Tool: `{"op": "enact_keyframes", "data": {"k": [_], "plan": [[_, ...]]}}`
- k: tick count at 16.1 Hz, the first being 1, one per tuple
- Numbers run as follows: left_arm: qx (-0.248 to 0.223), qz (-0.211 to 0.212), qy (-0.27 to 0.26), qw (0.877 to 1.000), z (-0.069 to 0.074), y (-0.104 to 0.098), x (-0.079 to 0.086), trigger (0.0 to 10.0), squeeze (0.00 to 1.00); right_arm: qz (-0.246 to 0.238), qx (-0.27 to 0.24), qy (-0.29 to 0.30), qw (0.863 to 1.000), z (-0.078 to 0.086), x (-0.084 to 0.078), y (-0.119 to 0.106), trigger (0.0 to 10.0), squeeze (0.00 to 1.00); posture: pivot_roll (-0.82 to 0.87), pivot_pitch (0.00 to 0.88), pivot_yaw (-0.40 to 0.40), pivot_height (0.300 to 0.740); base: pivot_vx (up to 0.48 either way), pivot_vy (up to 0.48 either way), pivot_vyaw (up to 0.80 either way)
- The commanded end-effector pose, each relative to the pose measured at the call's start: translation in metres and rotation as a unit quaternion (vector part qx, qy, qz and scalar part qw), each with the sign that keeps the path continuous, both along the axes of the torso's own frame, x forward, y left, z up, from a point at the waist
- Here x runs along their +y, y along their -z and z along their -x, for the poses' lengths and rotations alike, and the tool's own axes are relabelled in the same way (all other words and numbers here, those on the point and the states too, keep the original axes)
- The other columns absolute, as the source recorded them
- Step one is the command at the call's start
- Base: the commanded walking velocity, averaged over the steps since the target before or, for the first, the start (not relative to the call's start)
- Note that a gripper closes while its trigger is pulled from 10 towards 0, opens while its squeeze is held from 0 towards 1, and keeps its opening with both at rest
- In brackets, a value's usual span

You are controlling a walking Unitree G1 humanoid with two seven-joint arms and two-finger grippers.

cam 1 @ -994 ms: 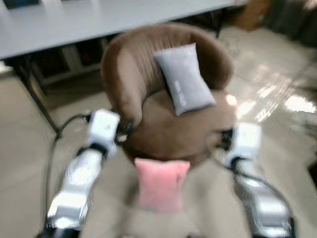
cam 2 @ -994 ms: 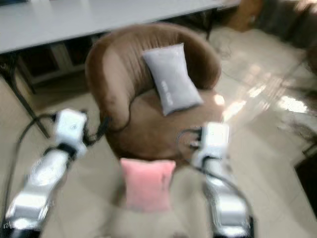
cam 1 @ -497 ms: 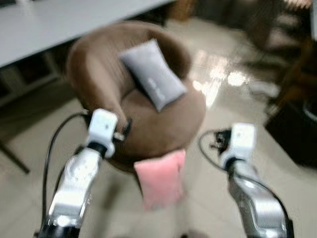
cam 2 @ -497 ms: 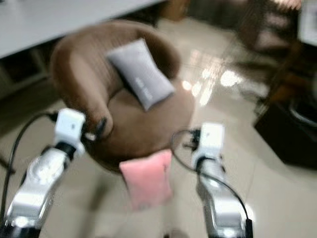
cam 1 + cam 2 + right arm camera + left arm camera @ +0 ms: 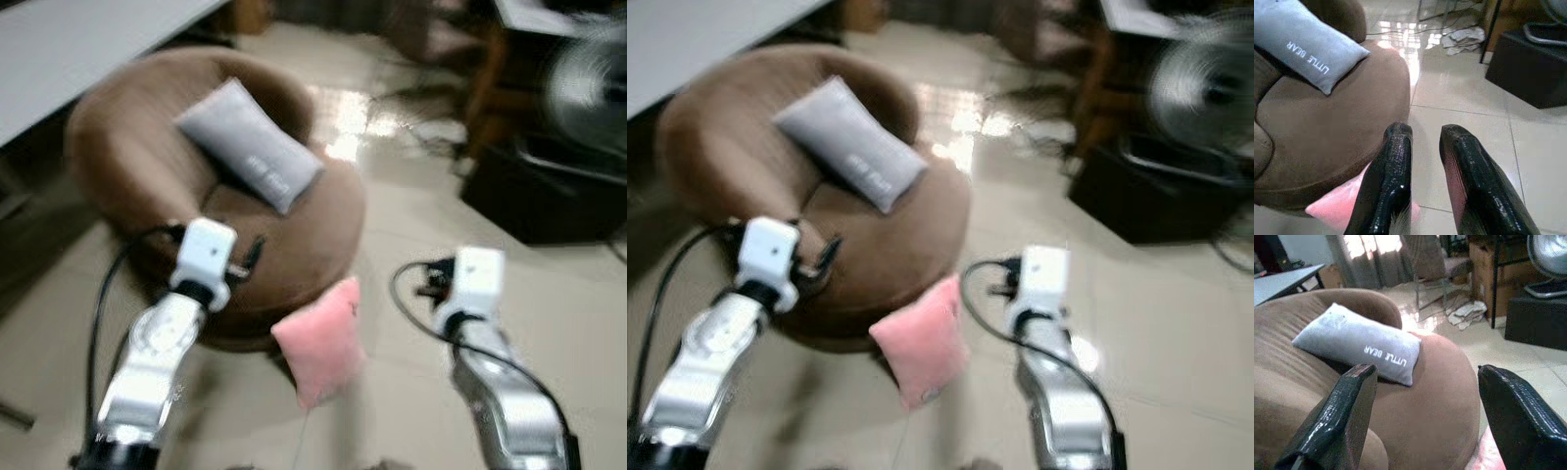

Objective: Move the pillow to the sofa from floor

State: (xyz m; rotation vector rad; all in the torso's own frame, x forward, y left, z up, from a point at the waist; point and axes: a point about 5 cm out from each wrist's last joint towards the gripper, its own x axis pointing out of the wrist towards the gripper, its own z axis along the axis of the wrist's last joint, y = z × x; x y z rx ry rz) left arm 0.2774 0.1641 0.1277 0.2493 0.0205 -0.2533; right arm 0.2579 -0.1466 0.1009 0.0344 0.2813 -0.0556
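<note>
Pink pillow [image 5: 320, 340] on floor [image 5: 549, 274], lower centre, leaning against sofa [image 5: 313, 235] front. Left tool [image 5: 1422, 421] spread wide, empty; right tool [image 5: 1425, 147] slightly parted, empty. Grey pillow [image 5: 250, 157] on sofa, upper left.

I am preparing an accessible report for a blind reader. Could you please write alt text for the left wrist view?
A grey pillow printed "LITTLE BEAR" lies on the seat of a round brown sofa chair, seen between the two black fingers of the open left gripper. Beyond are a shiny tiled floor, a black box and a fan.
</note>
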Motion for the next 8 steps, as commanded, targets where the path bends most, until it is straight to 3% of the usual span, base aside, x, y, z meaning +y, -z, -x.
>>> {"op": "enact_keyframes", "data": {"k": [1,7,8], "plan": [[-0.004,0.004,0.013,1.0,-0.0005,-0.0018,-0.0079,10.0,0.0,0.013,-0.002,0.016,1.0,0.0014,-0.0103,-0.0022,10.0,0.0,-0.03,0.044,0.016,0.74,0.0,0.435,-0.8],[-0.011,0.021,0.031,0.999,-0.0007,-0.0029,-0.0143,10.0,0.0,0.027,0.001,0.009,1.0,0.0045,-0.0099,0.0006,10.0,0.0,-0.04,0.036,0.016,0.74,0.0,0.339,-0.8],[-0.014,0.032,0.034,0.999,0.0002,-0.0026,-0.0155,10.0,0.0,0.047,-0.005,-0.007,0.999,0.0055,-0.0086,-0.0001,10.0,0.0,-0.04,0.032,0.016,0.74,0.0,0.266,-0.8]]}}
